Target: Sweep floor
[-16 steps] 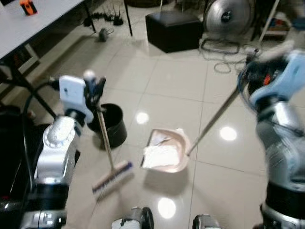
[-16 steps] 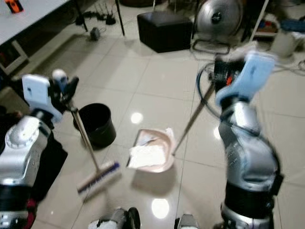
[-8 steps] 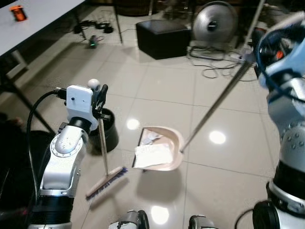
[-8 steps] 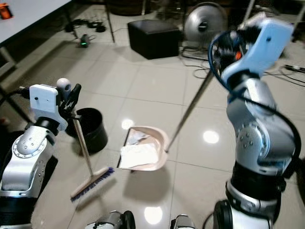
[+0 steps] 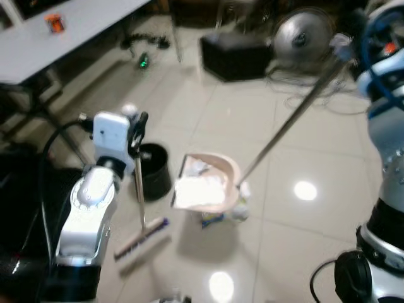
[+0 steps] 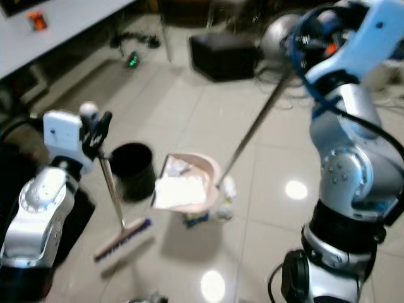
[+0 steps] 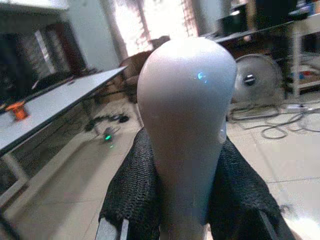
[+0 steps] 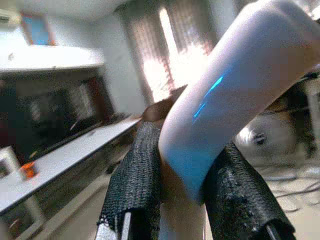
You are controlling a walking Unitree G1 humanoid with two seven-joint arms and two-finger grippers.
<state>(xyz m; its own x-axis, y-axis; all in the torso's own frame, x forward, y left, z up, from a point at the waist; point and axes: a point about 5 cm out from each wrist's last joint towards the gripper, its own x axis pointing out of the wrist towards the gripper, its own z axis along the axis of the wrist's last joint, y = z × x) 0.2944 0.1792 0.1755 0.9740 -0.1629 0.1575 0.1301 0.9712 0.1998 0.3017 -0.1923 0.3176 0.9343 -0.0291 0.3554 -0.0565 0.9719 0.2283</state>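
Note:
My left gripper [image 5: 136, 129] is shut on the top of the broom handle [image 7: 185, 135]; the broom [image 5: 140, 189] stands nearly upright with its brush head [image 5: 142, 237] just off the tiles. My right gripper [image 6: 309, 47] is shut on the dustpan's long handle [image 8: 225, 105]. The pink dustpan [image 5: 211, 183] hangs off the floor, holding white paper [image 5: 199, 192]. Its pan is close beside the black bin [image 5: 154, 170]. Under the pan's right edge, a crumpled wrapper and bottle [image 5: 230, 211] lie on the floor.
A white table [image 5: 69, 31] with an orange object [image 5: 53, 22] stands at far left. A black ottoman [image 5: 243, 53], a floor fan [image 5: 306, 35] and loose cables [image 5: 315, 95] are at the back. Bare glossy tiles spread to the front right.
The camera has shifted. The dustpan with paper has lifted and moved nearer the black bin, uncovering litter on the floor beneath it. The broom stays held upright.

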